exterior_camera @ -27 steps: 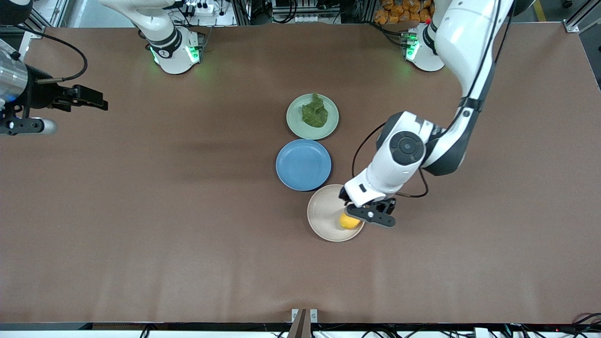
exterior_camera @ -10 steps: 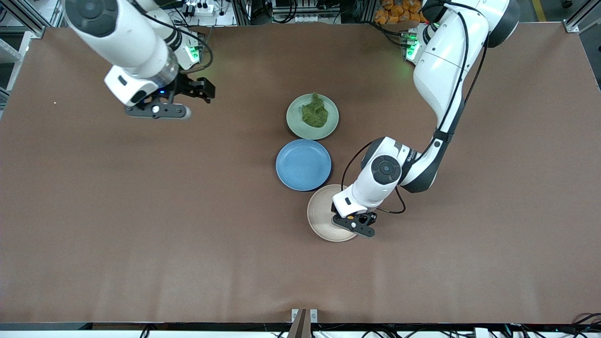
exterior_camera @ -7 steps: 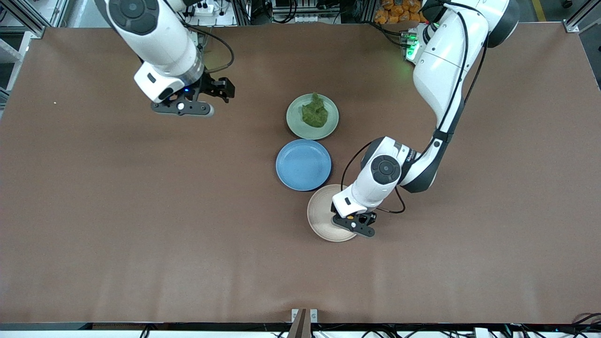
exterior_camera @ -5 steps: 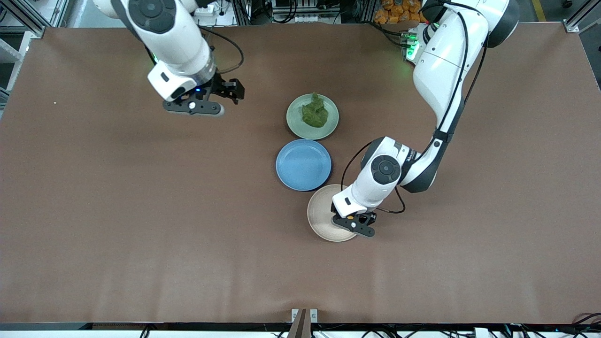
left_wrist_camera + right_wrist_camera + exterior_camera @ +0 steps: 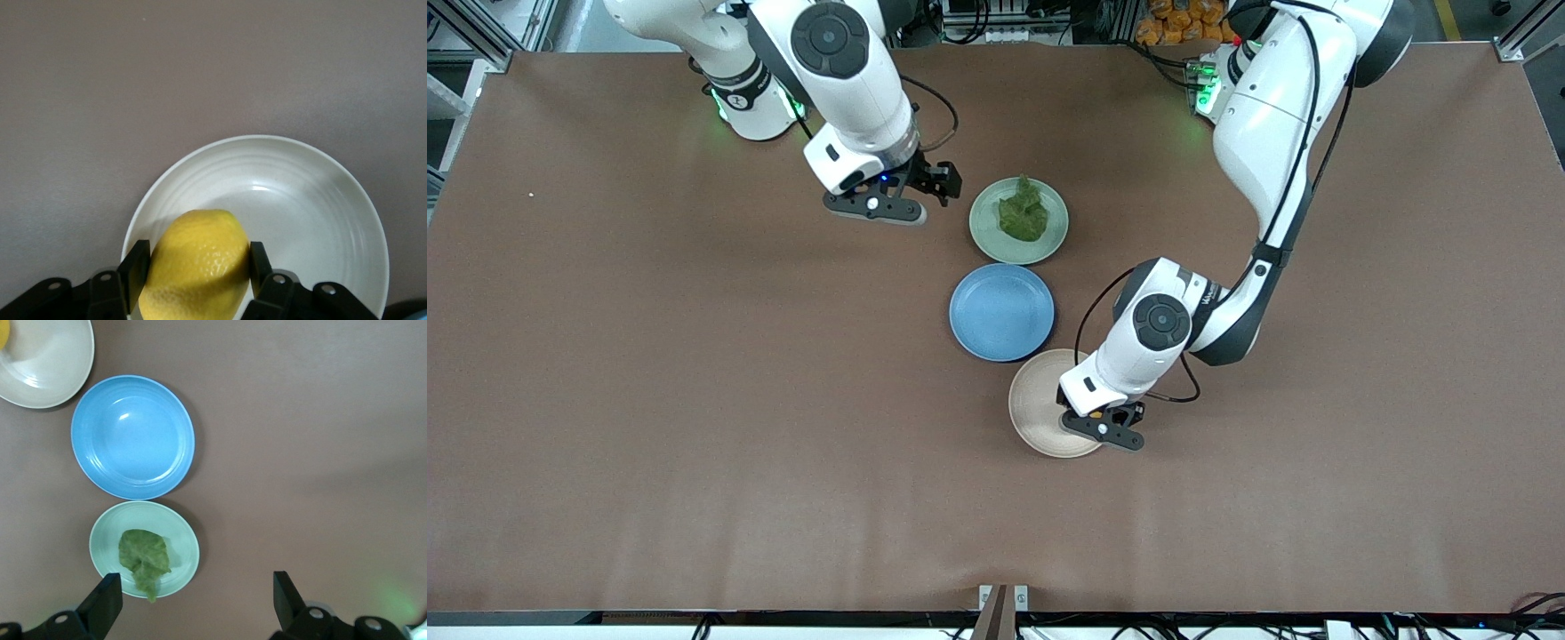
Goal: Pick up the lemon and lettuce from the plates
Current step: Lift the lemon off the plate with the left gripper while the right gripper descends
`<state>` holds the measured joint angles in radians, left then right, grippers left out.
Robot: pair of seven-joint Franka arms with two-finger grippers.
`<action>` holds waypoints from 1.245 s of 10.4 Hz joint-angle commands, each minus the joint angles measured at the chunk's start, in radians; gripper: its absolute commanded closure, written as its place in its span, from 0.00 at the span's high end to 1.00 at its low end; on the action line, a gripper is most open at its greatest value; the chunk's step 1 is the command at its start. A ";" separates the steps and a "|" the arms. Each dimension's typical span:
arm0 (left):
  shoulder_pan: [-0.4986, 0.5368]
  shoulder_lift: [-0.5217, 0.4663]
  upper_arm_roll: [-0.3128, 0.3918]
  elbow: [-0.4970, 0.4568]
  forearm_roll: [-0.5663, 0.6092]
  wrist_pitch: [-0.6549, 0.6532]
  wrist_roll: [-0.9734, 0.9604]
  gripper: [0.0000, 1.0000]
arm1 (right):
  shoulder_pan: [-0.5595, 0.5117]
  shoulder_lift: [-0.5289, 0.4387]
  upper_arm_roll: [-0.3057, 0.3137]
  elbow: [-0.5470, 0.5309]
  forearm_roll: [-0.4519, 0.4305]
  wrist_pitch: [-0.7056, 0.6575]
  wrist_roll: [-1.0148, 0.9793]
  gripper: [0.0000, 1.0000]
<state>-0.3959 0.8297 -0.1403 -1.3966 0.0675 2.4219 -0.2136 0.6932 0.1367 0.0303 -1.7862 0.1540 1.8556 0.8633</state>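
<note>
The yellow lemon (image 5: pixel 197 267) sits between the fingers of my left gripper (image 5: pixel 197 261), which is shut on it over the beige plate (image 5: pixel 300 220). In the front view the left gripper (image 5: pixel 1100 428) covers the lemon, low over the edge of the beige plate (image 5: pixel 1036 404) toward the left arm's end. I cannot tell whether the lemon still touches the plate. The dark green lettuce (image 5: pixel 1023 213) lies on the pale green plate (image 5: pixel 987 236). My right gripper (image 5: pixel 935 185) hangs open and empty beside that plate, toward the right arm's end. The right wrist view shows the lettuce (image 5: pixel 143 563) near one fingertip (image 5: pixel 107 600).
An empty blue plate (image 5: pixel 1002 311) sits between the green and beige plates, close to both. Brown table surface lies bare all around the three plates.
The right arm has swept across the table from its own end toward the green plate, gripper still open. The left gripper stays shut on the lemon at the beige plate, barely shifting.
</note>
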 commanded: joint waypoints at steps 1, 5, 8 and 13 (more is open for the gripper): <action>0.005 -0.049 0.002 -0.007 0.018 -0.088 -0.046 0.00 | 0.047 0.043 -0.007 -0.010 0.024 0.057 0.040 1.00; 0.038 -0.110 0.001 -0.050 0.025 -0.194 -0.067 0.00 | 0.163 0.130 -0.009 -0.113 0.024 0.315 0.146 1.00; 0.067 -0.201 0.001 -0.186 0.026 -0.195 -0.072 0.00 | 0.218 0.197 -0.010 -0.113 0.015 0.365 0.166 1.00; 0.143 -0.380 -0.009 -0.463 0.021 -0.097 -0.070 0.00 | 0.290 0.308 -0.013 -0.111 -0.014 0.459 0.237 1.00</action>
<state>-0.2878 0.5489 -0.1366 -1.7112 0.0675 2.2546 -0.2574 0.9636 0.4244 0.0282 -1.9037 0.1574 2.3039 1.0738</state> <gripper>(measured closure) 0.348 0.000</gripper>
